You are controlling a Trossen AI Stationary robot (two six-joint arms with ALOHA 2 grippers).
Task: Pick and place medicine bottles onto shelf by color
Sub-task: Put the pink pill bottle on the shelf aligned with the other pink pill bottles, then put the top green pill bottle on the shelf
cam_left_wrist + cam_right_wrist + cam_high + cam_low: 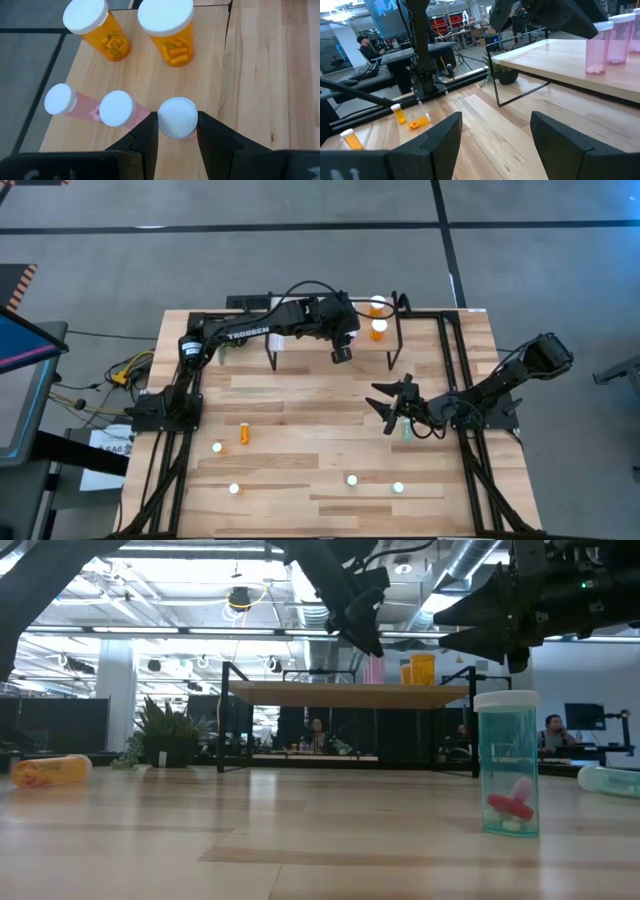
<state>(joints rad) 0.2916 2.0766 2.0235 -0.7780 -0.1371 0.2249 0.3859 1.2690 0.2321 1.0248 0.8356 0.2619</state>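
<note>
Left gripper (177,131) hovers over the shelf (210,75), jaws closed on a pink vial's (177,118) white cap — light, rigid, slick plastic, best held by that ribbed cap. Right gripper (397,406) waits — jaws wide and empty — above a teal vial (506,762) on the surface (300,410).

Word on the left arm (245,333): "TROSSEN", in white letters
Bottles: no words that can be read
Paper by the counter's left edge (108,446): dark print, too small to read
</note>
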